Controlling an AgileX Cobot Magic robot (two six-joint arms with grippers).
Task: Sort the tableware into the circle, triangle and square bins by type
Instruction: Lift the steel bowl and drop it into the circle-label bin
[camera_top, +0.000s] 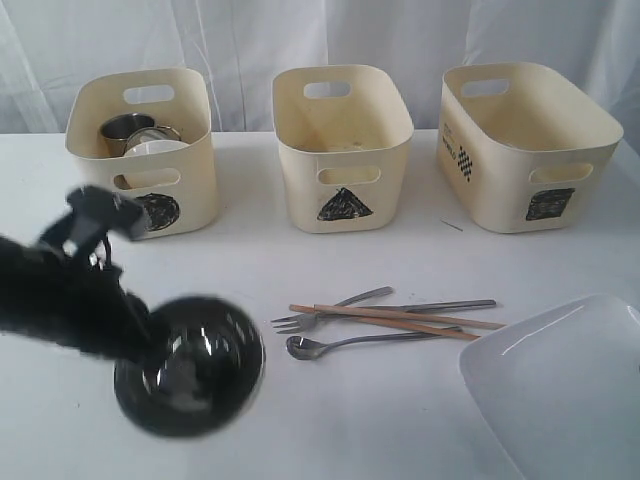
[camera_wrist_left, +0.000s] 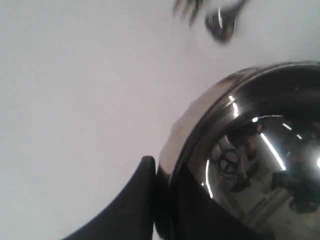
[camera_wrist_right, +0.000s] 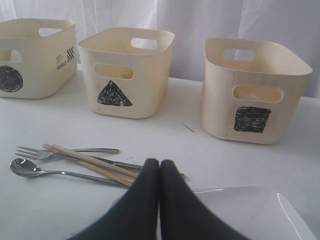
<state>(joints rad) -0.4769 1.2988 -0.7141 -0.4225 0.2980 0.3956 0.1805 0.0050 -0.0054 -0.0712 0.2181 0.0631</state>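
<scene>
My left gripper (camera_wrist_left: 159, 172) is shut on the rim of the steel bowl (camera_top: 190, 365), which hangs tilted and blurred at the front left. One finger (camera_wrist_left: 135, 200) presses the rim from outside; the other is hidden. The circle bin (camera_top: 142, 190) holds a steel mug (camera_top: 125, 130) and a white dish (camera_top: 158, 147). The triangle bin (camera_top: 343, 150) and the square bin (camera_top: 525, 145) stand to its right. Fork (camera_top: 330, 305), spoon (camera_top: 340, 345), knife (camera_top: 440, 305) and chopsticks (camera_top: 400, 318) lie together mid-table. My right gripper (camera_wrist_right: 159, 164) is shut above the white plate (camera_wrist_right: 250, 210), holding nothing.
The three bins line the back of the white table (camera_top: 260, 270), with a white curtain (camera_top: 330, 35) behind them. The large plate (camera_top: 565, 385) fills the front right corner. The left arm (camera_top: 60, 300) comes in from the left edge.
</scene>
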